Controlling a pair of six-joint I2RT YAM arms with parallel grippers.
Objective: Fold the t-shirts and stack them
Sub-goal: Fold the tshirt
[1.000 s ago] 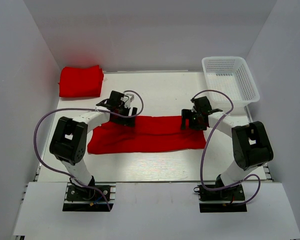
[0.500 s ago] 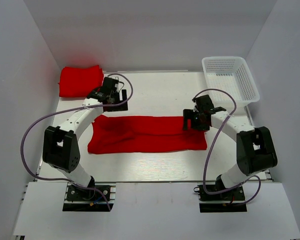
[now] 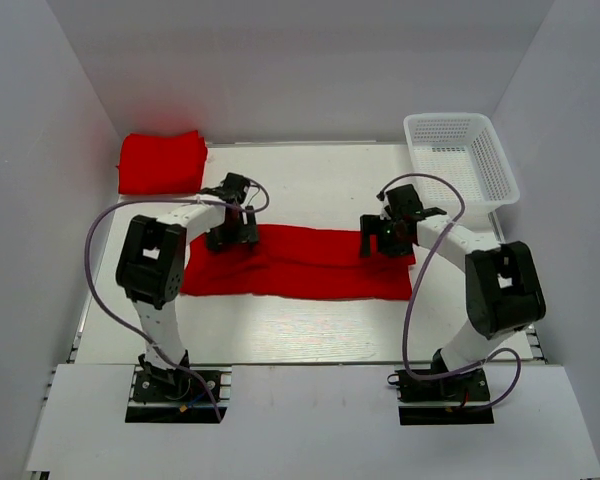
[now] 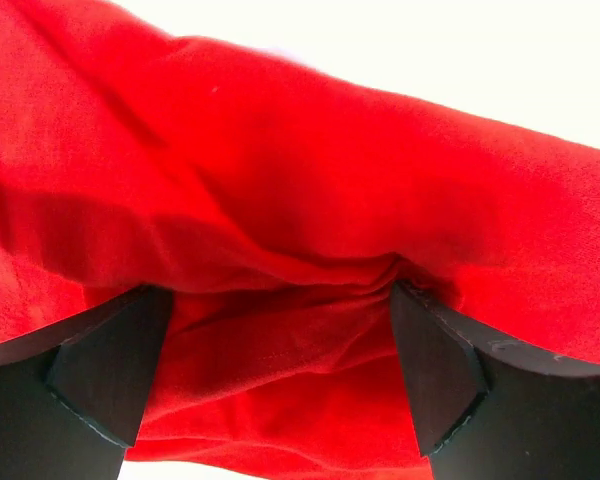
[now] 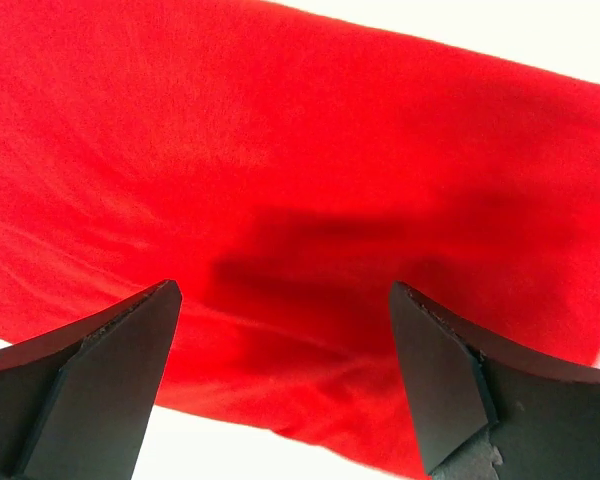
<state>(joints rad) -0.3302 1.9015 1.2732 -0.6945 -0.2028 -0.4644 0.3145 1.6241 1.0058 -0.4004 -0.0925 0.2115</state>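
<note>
- Left gripper (image 3: 230, 230) swung away to the upper left half a second ago. It's now back down on the upper-left end of the bright red soft-fabric t-shirt (image 3: 300, 265).
- That shirt lies mid-frame on the white table (image 3: 310, 180), folded into a long strip.
- Left fingers (image 4: 110, 370) are spread wide over a bunched ridge of cloth, nothing pinched.
- Right gripper (image 3: 385, 238) has barely moved. It's over the strip's right end, fingers spread wide, holding nothing.
- Looks like a regrasp for the next fold.
- Strip isn't yet on the folded red t-shirt pile (image 3: 160, 162), upper left.
- White plastic mesh basket (image 3: 450, 118) is upper right.
- No brand, label or writing readable.
</note>
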